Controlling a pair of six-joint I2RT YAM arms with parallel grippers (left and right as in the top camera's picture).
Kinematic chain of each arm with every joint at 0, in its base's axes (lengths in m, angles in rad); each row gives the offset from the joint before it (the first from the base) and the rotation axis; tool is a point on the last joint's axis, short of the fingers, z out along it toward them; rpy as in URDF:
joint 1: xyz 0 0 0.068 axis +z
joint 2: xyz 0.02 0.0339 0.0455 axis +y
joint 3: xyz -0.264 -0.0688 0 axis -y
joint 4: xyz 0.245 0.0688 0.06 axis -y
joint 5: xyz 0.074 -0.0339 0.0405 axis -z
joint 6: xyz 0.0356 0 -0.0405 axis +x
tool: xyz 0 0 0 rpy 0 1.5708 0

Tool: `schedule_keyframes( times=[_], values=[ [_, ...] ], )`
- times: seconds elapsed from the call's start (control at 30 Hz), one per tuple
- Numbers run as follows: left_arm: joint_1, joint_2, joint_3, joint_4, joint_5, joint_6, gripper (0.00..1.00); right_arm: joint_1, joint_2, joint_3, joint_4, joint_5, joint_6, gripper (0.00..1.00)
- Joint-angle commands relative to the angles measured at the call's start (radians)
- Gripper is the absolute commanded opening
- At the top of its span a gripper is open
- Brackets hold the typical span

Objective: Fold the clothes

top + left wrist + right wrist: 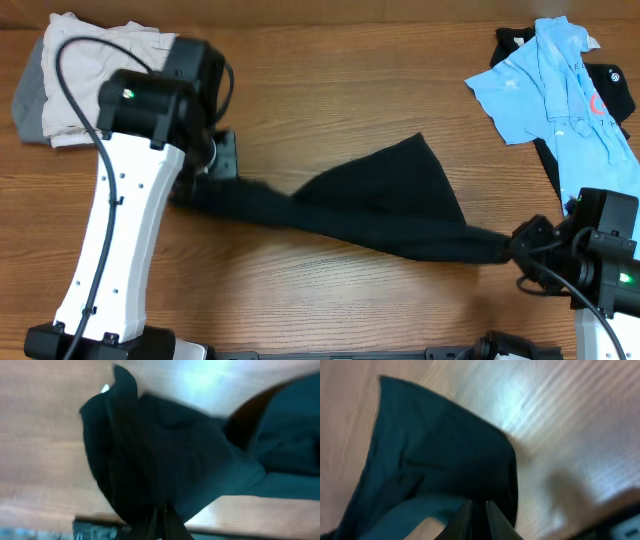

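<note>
The black shirt point(380, 205) is stretched in a long band across the wooden table between my two grippers. My left gripper point(205, 180) is shut on its left end; the left wrist view shows bunched black fabric point(150, 455) running into the closed fingers point(162, 517). My right gripper point(515, 245) is shut on its right end; the right wrist view shows the cloth point(440, 460) pinched between the fingers point(476, 510). A light blue polo point(560, 85) lies at the far right on top of another black garment point(612, 85).
A folded beige and grey garment pile point(75, 75) sits at the far left corner, partly under the left arm. The left arm's white link point(120, 250) crosses the left side of the table point(330, 80).
</note>
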Motion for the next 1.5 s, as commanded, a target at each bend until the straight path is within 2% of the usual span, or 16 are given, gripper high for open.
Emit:
schedule_keyframes(
  times=[0.0, 0.03, 0.1, 0.13, 0.17, 0.27, 0.63, 0.7, 0.83, 0.93, 1.03, 1.23, 1.37, 1.47],
  values=[
    [-0.001, -0.030, -0.078, 0.002, 0.012, 0.003, 0.13, 0.008, -0.009, 0.017, -0.037, -0.025, -0.006, 0.25],
    [-0.001, -0.030, -0.101, 0.002, 0.012, 0.004, 0.16, 0.011, -0.010, 0.017, -0.052, -0.025, -0.015, 0.46],
    [-0.001, -0.030, -0.151, 0.002, 0.011, 0.004, 0.26, 0.012, -0.010, 0.017, -0.075, -0.025, -0.048, 0.78],
    [-0.001, -0.030, -0.171, 0.002, 0.011, 0.005, 0.43, 0.012, -0.010, 0.017, -0.079, -0.026, -0.047, 0.98],
    [-0.001, -0.030, -0.192, 0.003, 0.010, 0.005, 0.79, 0.012, -0.010, 0.017, -0.077, -0.030, -0.048, 1.00],
    [0.000, -0.030, -0.228, 0.038, 0.007, 0.024, 0.89, 0.012, -0.009, 0.017, -0.061, -0.033, -0.047, 1.00],
    [0.000, -0.028, -0.232, 0.145, 0.042, 0.030, 0.90, 0.012, 0.070, 0.017, 0.075, -0.037, -0.071, 1.00],
    [0.000, -0.028, -0.237, 0.157, 0.086, 0.074, 0.89, 0.012, 0.112, 0.017, 0.104, -0.057, -0.089, 1.00],
    [0.000, -0.027, -0.272, 0.214, 0.192, 0.121, 0.82, 0.012, 0.215, 0.017, 0.198, -0.170, -0.167, 0.99],
    [-0.001, -0.028, -0.303, 0.252, 0.198, 0.119, 0.81, 0.012, 0.291, 0.017, 0.305, -0.298, -0.213, 0.98],
    [-0.001, -0.027, -0.331, 0.277, 0.198, 0.116, 0.92, 0.026, 0.377, 0.017, 0.436, -0.388, -0.212, 0.95],
    [-0.001, -0.027, -0.384, 0.314, 0.196, 0.116, 0.99, 0.172, 0.559, 0.018, 0.673, -0.406, -0.185, 0.92],
    [-0.001, -0.027, -0.406, 0.318, 0.198, 0.116, 0.98, 0.301, 0.681, 0.019, 0.846, -0.301, -0.092, 0.89],
    [-0.001, -0.027, -0.410, 0.318, 0.196, 0.116, 0.98, 0.369, 0.750, 0.027, 0.935, -0.208, -0.080, 0.88]
  ],
)
